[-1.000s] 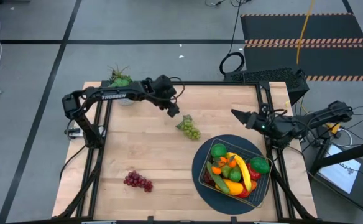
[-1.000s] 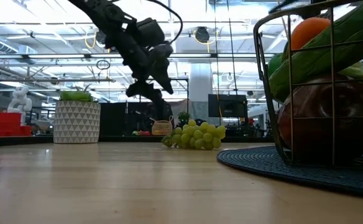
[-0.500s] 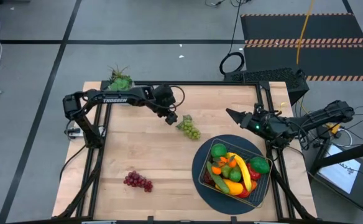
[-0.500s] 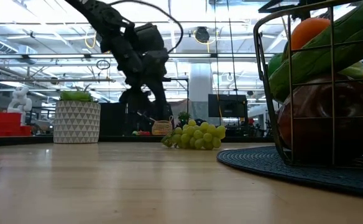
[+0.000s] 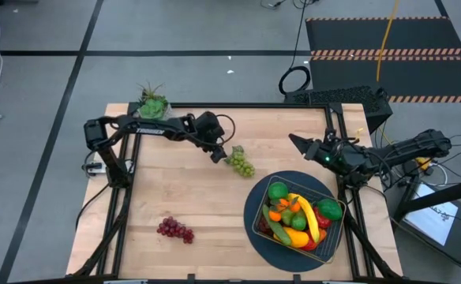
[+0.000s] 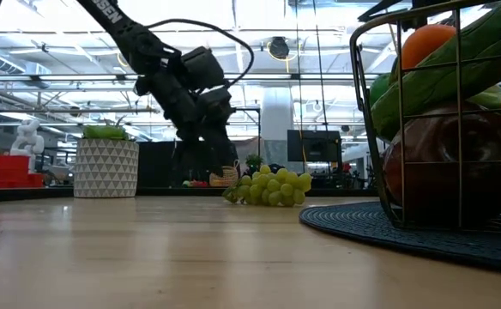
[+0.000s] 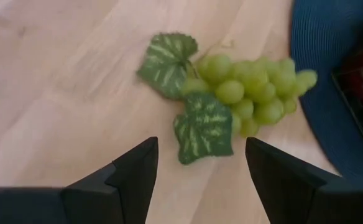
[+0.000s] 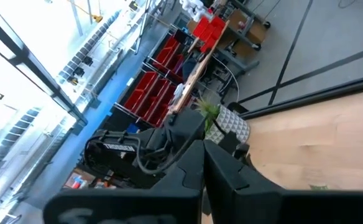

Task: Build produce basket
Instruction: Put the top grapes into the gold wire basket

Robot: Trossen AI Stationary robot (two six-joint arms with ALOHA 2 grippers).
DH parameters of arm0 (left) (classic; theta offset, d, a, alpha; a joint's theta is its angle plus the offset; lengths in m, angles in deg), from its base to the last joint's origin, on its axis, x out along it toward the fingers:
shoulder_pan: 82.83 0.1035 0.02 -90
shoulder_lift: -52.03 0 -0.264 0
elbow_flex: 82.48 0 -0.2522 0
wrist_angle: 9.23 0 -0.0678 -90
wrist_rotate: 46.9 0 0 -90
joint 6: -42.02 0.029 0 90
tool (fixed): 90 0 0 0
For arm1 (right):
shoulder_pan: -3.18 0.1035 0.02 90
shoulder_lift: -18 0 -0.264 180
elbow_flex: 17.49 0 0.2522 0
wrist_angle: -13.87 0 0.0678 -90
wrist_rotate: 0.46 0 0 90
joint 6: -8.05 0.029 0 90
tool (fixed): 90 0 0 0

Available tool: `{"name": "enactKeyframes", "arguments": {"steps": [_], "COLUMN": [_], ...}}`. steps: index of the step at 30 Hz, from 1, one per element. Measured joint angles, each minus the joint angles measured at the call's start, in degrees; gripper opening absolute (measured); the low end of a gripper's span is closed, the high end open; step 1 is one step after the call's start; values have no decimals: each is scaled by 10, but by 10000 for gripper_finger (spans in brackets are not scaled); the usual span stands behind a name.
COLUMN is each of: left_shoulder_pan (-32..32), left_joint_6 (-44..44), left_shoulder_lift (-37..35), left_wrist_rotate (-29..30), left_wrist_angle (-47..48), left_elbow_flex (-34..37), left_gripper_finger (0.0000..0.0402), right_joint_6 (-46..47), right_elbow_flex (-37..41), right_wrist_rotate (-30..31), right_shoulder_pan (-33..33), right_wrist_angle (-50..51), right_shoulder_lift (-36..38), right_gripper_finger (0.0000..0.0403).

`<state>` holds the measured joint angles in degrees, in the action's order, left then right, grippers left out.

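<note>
While the high view is showing the left gripper (image 5: 219, 153) hovering just beside the green grapes (image 5: 240, 163), the basket (image 5: 299, 216) is sitting filled nearby. Its wrist view is showing parted fingers (image 7: 130, 176) framing the leaves, probably for closing next. Right gripper (image 5: 297, 143) is waiting clenched.

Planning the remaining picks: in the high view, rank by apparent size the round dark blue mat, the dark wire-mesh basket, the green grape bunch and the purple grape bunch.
1. Round dark blue mat.
2. Dark wire-mesh basket, sitting within the mat.
3. Green grape bunch and purple grape bunch: they look about alike, so I won't rank them.
</note>
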<state>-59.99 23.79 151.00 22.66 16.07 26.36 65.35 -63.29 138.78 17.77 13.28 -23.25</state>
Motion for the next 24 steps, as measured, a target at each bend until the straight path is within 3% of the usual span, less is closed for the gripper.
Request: {"name": "enactKeyframes", "arguments": {"steps": [14,19,24], "left_shoulder_pan": [-7,-18,-29], "left_joint_6": [-49,67,159], "left_shoulder_lift": [26,24,76], "left_wrist_rotate": [-12,-8,9], "left_wrist_angle": [-25,-19,-9], "left_elbow_flex": [-19,-95,-171], "left_gripper_finger": [243,243,243], "right_joint_6": [5,4,7], "right_elbow_flex": [0,0,0], "right_wrist_rotate": [-48,-64,-87], "right_shoulder_pan": [0,0,0], "right_wrist_angle": [65,68,92], "right_shoulder_lift": [32,35,42], "right_gripper_finger": [0,0,0]}}
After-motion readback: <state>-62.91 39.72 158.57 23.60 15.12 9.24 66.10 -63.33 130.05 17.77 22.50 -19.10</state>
